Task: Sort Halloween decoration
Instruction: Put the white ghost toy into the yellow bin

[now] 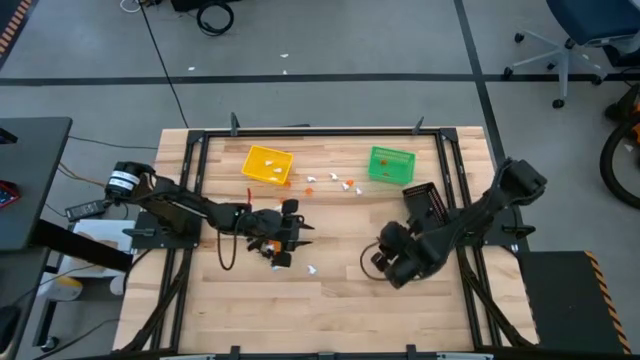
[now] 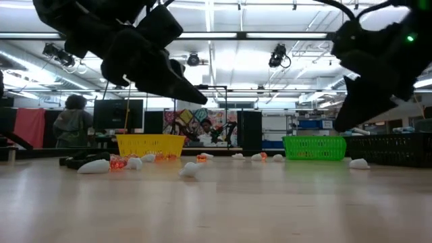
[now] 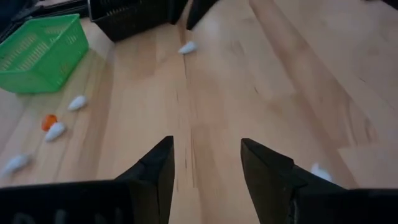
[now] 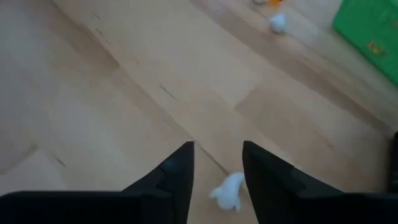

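Observation:
The Halloween decoration is many tiny white and orange trinkets lying loose on the wooden table, most of them between the yellow bin and the green bin, around. My left gripper is open and empty above the table's middle left. A white trinket lies just beside one of its fingers, and orange ones lie under its arm. My right gripper is open and hovers at the middle right. A white trinket lies on the table below the gap between its fingers.
A black bin stands right of centre, close to my right arm. A single white trinket lies nearer the front. A black frame runs around the table. In the low view a person shows in the room behind.

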Action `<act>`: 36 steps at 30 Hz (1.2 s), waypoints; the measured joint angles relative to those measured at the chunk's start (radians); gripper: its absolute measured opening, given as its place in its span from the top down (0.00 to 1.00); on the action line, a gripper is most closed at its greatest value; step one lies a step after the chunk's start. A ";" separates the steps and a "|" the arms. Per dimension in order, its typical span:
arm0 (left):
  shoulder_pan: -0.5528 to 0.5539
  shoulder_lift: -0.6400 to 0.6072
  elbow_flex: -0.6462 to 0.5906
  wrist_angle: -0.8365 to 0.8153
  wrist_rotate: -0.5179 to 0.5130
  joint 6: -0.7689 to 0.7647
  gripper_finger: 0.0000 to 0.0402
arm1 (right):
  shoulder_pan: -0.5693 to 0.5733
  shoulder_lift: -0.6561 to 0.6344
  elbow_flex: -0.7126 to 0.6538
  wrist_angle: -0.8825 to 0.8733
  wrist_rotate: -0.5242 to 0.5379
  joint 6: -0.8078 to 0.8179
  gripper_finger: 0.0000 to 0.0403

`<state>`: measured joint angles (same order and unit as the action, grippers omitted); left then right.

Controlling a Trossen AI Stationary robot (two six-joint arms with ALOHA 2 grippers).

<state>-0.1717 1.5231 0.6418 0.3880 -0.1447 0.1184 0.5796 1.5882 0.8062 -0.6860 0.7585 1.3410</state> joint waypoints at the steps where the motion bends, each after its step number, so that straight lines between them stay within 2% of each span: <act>1: 0.000 0.000 0.001 0.007 0.000 0.001 0.60 | 0.008 0.023 -0.001 0.012 0.020 -0.003 0.62; 6: 0.001 0.000 0.001 0.019 0.000 0.004 0.60 | 0.043 0.121 -0.001 0.031 0.110 0.085 0.53; 11: 0.001 0.000 0.001 0.021 0.000 0.005 0.60 | 0.112 0.166 -0.033 0.021 0.210 0.198 0.46; 16: 0.005 0.000 0.001 0.033 -0.001 0.017 0.60 | 0.188 0.181 -0.111 0.131 0.306 0.167 0.45; 22: 0.005 0.000 0.001 0.051 -0.001 0.024 0.60 | 0.223 0.188 -0.241 0.322 0.326 0.143 0.48; 27: 0.011 0.001 0.001 0.050 -0.001 0.026 0.60 | 0.217 0.194 -0.302 0.500 0.339 0.008 0.49; 36: 0.012 0.001 0.001 0.048 -0.002 0.027 0.60 | 0.177 0.191 -0.297 0.532 0.280 -0.111 0.49</act>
<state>-0.1600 1.5242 0.6430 0.4365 -0.1467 0.1452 0.7568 1.7796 0.5094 -0.1542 1.0386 1.2304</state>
